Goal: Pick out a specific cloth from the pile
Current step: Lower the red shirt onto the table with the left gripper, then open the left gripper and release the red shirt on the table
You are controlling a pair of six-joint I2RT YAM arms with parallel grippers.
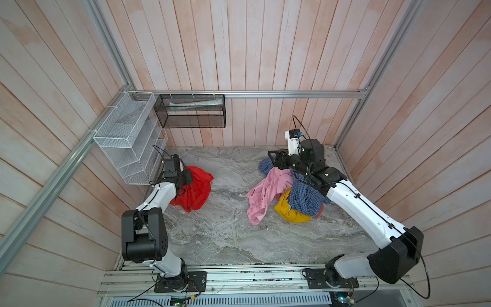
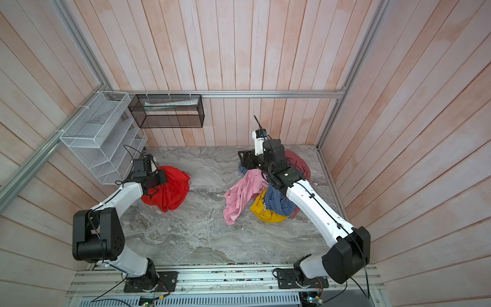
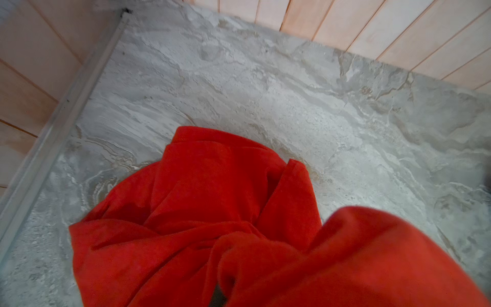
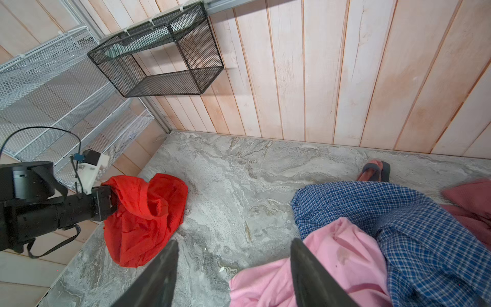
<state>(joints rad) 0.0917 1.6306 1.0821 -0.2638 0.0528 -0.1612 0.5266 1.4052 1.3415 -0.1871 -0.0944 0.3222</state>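
Well left of the pile, the left tool is pinching the cloth, whose lower folds rest on the surface. The right tool hovers spread above the pile's far side.

The cloth, bright red and creased, is being shown across the lower middle and lower right of the frame, over the grey marbled tabletop. Wooden planks and a metal rail are being seen along the upper and left edges.
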